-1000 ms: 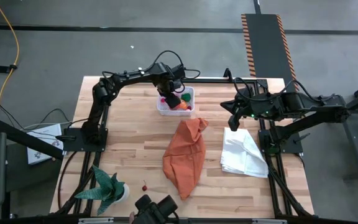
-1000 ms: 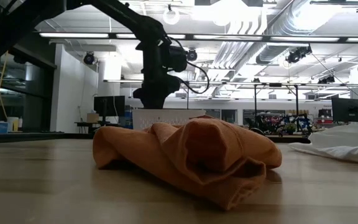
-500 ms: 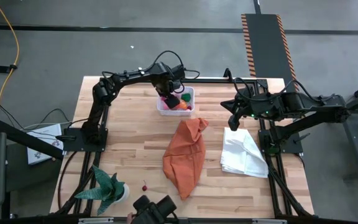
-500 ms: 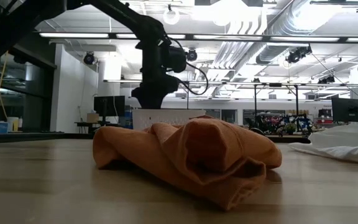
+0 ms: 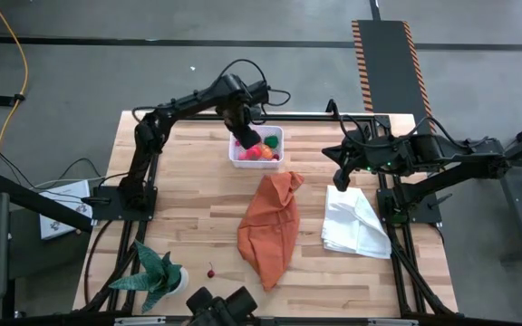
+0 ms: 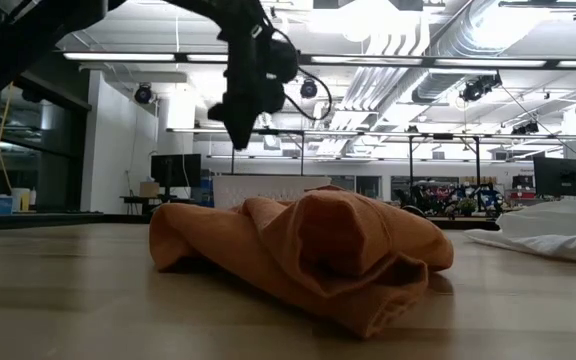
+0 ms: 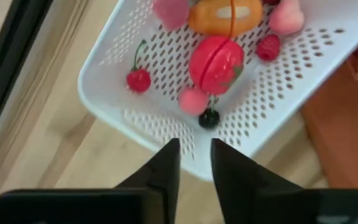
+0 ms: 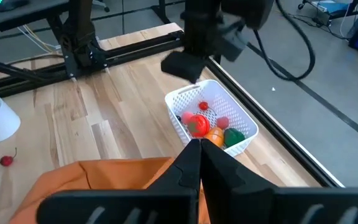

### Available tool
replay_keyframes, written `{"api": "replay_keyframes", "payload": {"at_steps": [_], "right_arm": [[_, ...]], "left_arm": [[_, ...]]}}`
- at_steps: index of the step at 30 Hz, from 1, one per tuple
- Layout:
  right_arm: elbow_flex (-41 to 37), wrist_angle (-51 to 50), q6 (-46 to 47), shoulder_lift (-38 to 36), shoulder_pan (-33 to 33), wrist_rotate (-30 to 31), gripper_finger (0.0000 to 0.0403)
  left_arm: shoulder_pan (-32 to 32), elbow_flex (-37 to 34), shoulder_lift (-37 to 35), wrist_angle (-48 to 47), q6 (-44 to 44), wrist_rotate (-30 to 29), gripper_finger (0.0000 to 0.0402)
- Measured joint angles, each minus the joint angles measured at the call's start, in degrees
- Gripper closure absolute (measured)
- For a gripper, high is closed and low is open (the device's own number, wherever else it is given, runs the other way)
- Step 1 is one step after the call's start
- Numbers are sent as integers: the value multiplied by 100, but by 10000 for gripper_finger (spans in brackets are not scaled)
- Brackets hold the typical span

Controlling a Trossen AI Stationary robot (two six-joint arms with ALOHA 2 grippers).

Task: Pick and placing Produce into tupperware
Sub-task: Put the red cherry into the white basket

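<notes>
Left wrist view puts our left gripper [image 7: 194,155] just above the near rim of the tupperware [image 7: 135,118], fingers nearly together with only a slim gap between them and nothing held. Half a second ago that gripper sat low over the tub; now we see it lifted clear of it, high against the ceiling lights in the low view. We take that as a drop-off just finished: the arm looks free to go for another piece.

Inside the tub we count a red strawberry-like piece [image 7: 215,62], an orange one [image 7: 225,15], a cherry [image 7: 138,79], a small dark berry [image 7: 209,118] and some pink bits, so most of the produce appears to be in place.

Away from the tub, one red cherry [image 5: 210,272] lies loose, well apart from it toward the front edge, near the potted plant [image 5: 157,276]. The orange cloth [image 5: 270,226] lies crumpled between tub and cherry, just beside the tub's front; we would pass beside it or above it. A white cloth [image 5: 356,225] lies to the right of the orange one.

Our right gripper [image 5: 338,178] waits well to the right of the tub, above the white cloth's far corner, fingers pressed together and empty.
</notes>
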Motion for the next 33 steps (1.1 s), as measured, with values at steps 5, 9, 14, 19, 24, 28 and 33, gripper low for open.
{"api": "replay_keyframes", "payload": {"at_steps": [5,9,14,19,24,28,33], "right_arm": [[0,-18,-110,0,1,-3,402],[0,-20,-218,-2,0,-81,402],[0,-127,-410,-4,1,-176,402],[0,-147,-625,-4,0,-311,402],[0,-188,-806,-4,1,-773,402],[0,-314,-856,-2,2,-907,402],[0,-382,-1051,-2,2,-909,402]], "left_arm": [[-57,587,-9,-542,-219,2,370],[-240,605,-358,-540,-463,187,397],[-614,541,-764,-525,-803,33,391],[-1030,546,-1178,-529,-1344,-210,391],[-1526,365,-1570,-509,-1915,-482,399],[-1897,-628,-2205,-522,-2543,-871,397],[-2107,-2092,-3100,-525,-3450,-1081,397]]}}
